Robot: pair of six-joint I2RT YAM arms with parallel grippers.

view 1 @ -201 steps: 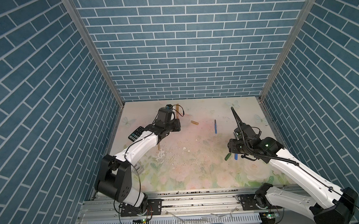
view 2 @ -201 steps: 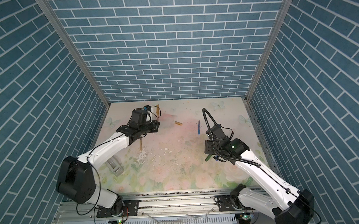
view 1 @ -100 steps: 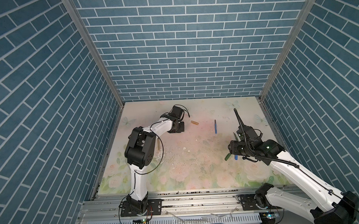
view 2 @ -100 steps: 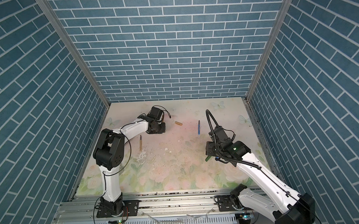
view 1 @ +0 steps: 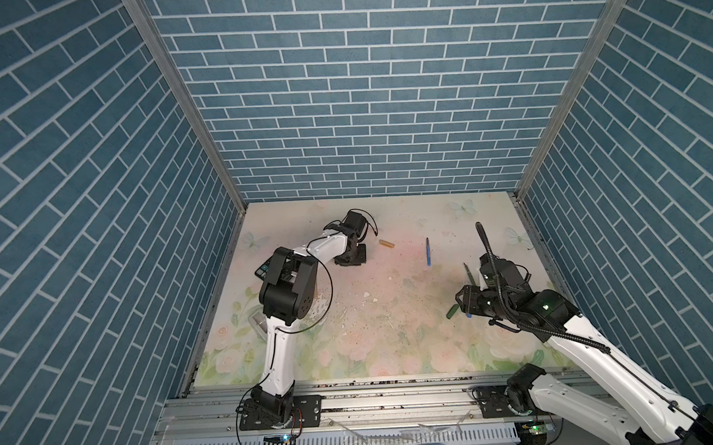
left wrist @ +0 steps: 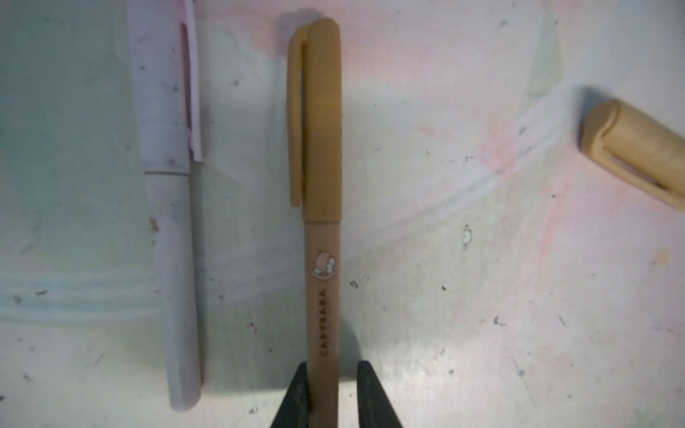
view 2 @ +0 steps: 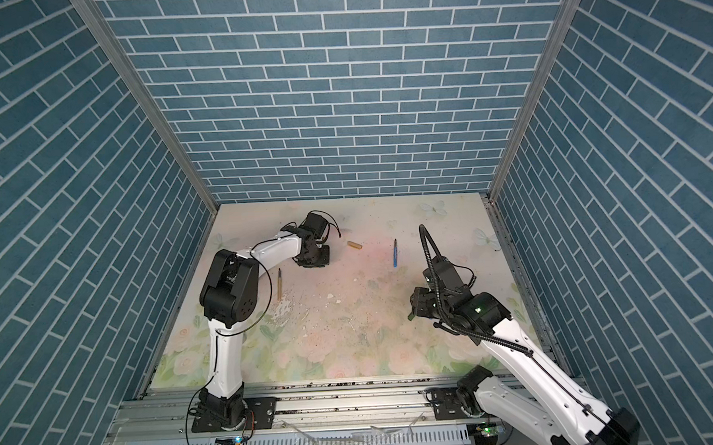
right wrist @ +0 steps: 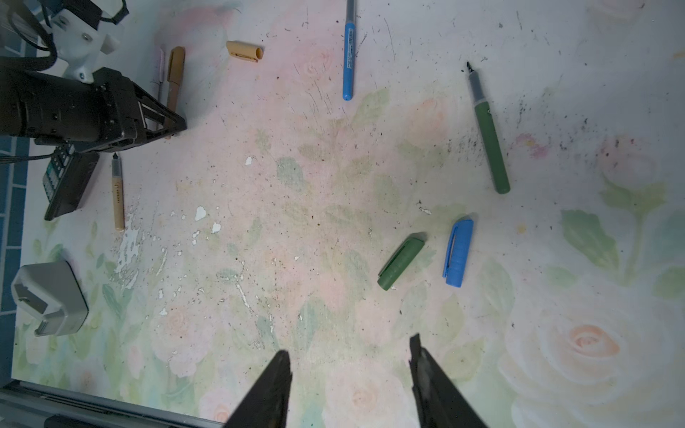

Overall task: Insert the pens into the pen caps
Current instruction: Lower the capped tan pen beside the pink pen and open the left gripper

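Note:
My left gripper [left wrist: 333,365] is low over the table at the back left [view 1: 350,259]. Its jaws straddle a capped gold-brown pen [left wrist: 321,222] lying there; one finger touches it and a gap shows at the other. A capped pink-white pen [left wrist: 174,222] lies beside it. A loose gold-brown cap [view 1: 387,243] sits just to the right. The blue pen [view 1: 428,251], green pen [right wrist: 489,129], green cap [right wrist: 401,263], blue cap [right wrist: 458,252] and an uncapped gold-brown pen [right wrist: 118,192] lie separate. My right gripper [right wrist: 350,344] hangs open and holds nothing, near the green and blue caps.
A black calculator [right wrist: 68,181] lies by the left wall, partly under my left arm. A grey-white box [right wrist: 50,298] sits nearer the front left. Brick walls close in the floral table [view 1: 393,346] on three sides.
My left gripper came down from holding the gold-brown pen upright to laying it flat beside the pink-white pen, and its jaws have parted a little. The right arm barely moved.

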